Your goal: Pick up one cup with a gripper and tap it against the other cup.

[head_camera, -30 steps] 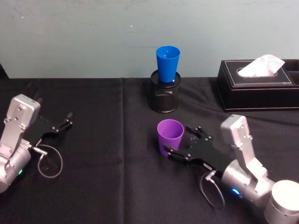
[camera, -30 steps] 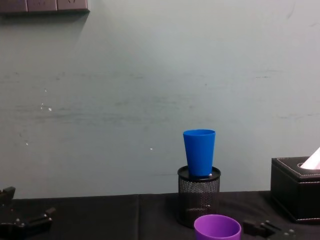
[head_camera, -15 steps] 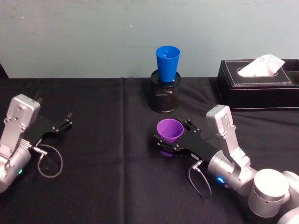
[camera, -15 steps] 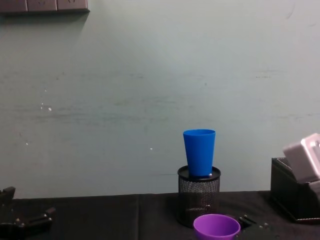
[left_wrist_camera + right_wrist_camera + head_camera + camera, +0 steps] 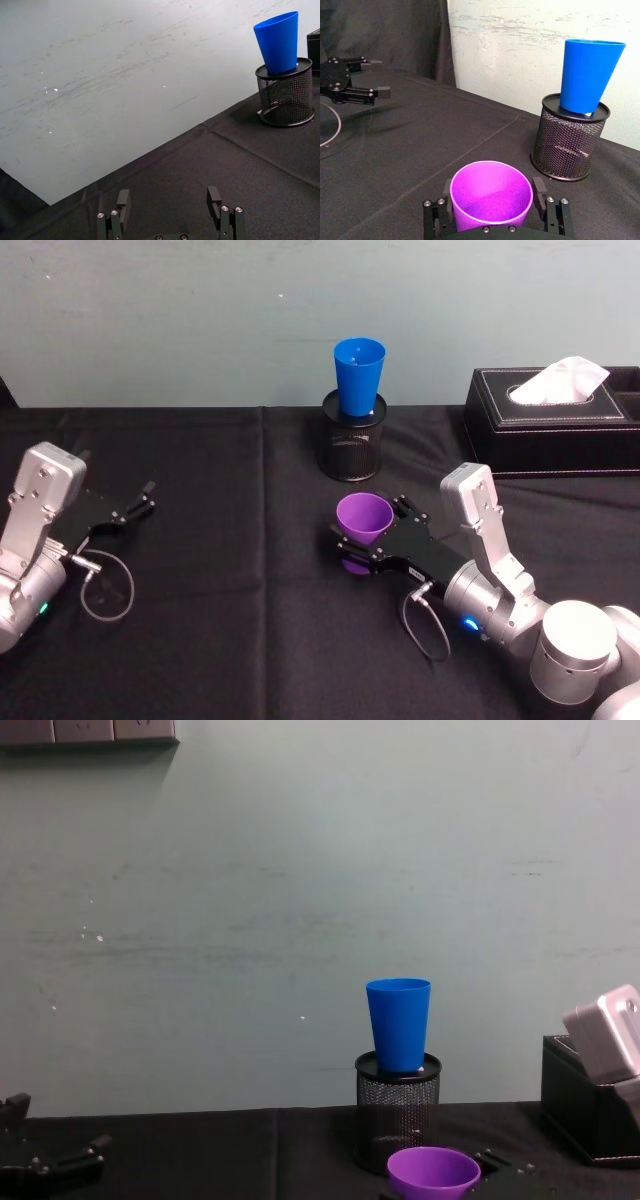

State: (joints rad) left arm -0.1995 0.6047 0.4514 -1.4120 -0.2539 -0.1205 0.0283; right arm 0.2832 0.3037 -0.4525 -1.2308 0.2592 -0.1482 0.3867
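1. Surface (image 5: 220, 640): covered in black cloth, it carries every item listed below.
2. Right arm: silver-grey, reaching in from the near right. Its pincer (image 5: 368, 522) is closing on the purple cup (image 5: 362, 515), with one finger at each side of the wall, just below the rim (clearest in the right wrist view).
3. Left arm: parked at the near left. Its pincer (image 5: 140, 502) stands open with nothing between the fingers, well apart from both cups.
4. Tissue box (image 5: 560, 425): black, at the far right. It is not a task item and stands apart from the pen holder.
5. Pen holder (image 5: 351, 448): black wire mesh, at the far centre near the wall. It serves as a pedestal for the blue cup.
6. Blue cup (image 5: 359, 375): upright, with its base resting on the holder's flat top, so its wall sits well above the surface.
7. Purple cup: at the centre of the surface, nearer the robot than the holder. Whether its base has left the cloth cannot be determined.
   - Step in hand, as judged: the grasp is being made, with the start of the lift left open.
   - Next move: raise the purple cup to the level of the blue cup's wall, carry it forward, and make light side-to-side contact. A hard tap would likely unseat the blue cup from the holder.
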